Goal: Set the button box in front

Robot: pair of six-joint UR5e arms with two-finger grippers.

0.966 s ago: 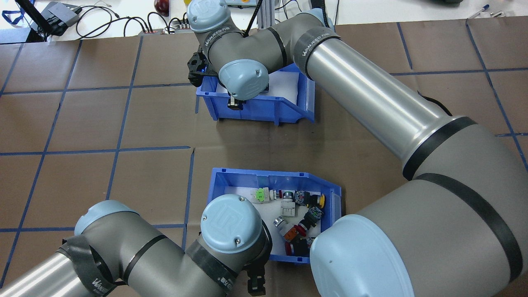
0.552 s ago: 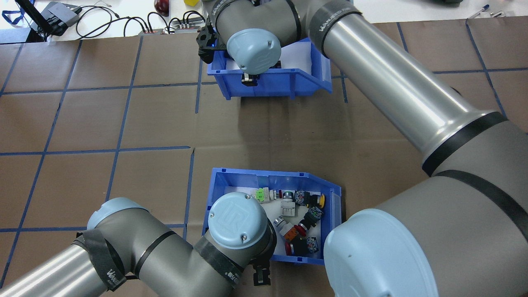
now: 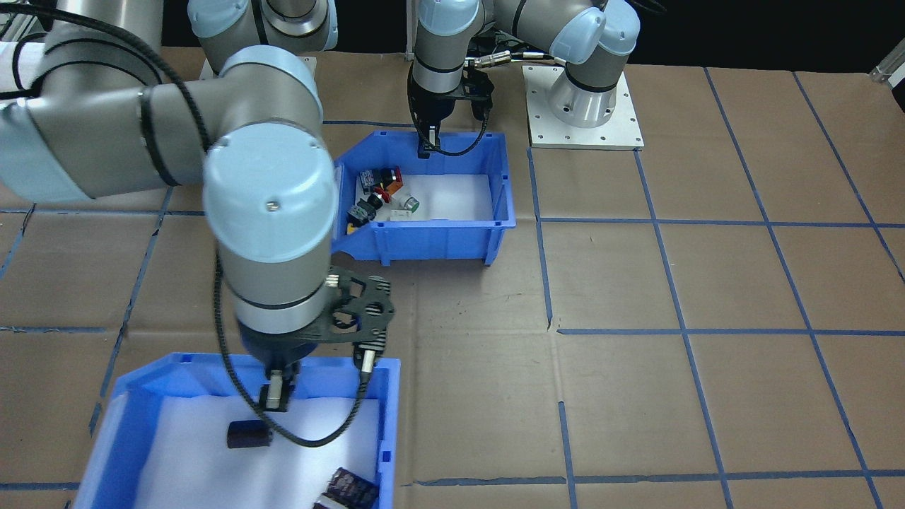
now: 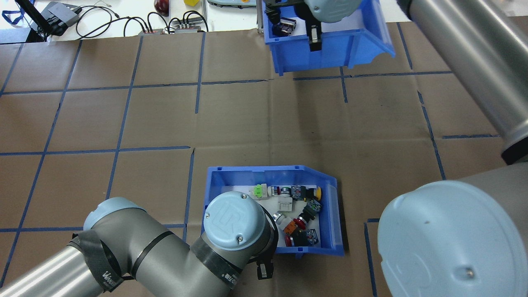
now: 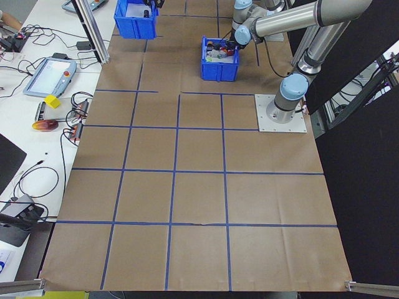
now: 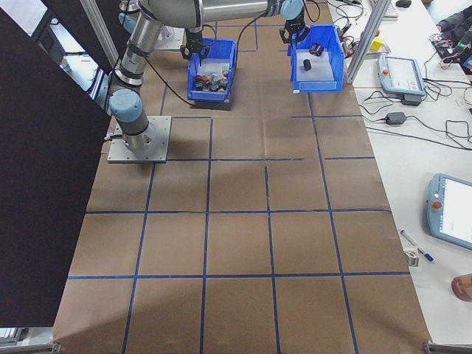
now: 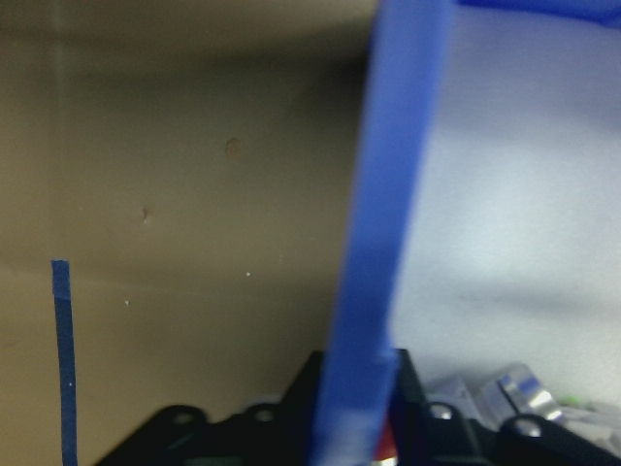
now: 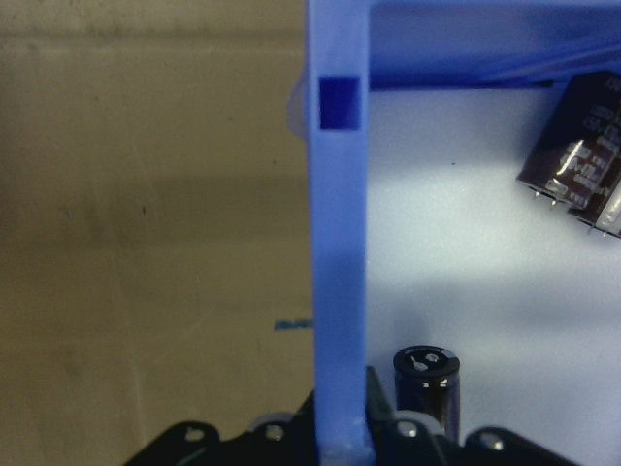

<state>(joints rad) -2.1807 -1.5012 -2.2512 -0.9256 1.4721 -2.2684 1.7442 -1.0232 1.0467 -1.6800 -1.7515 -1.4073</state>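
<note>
Now, low and centre in the overhead view, the left gripper is clamped on the near wall of the button box, ready, I judge, to be moved. At the upper edge the right gripper grips the other blue bin. Only the right wrist view shows its dark capacitors clearly.

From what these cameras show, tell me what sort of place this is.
Probably a robotics lab or test cell: a table covered in brown paper with a blue tape grid, teach pendants and loose cables on the side benches, and blue parts bins.
</note>
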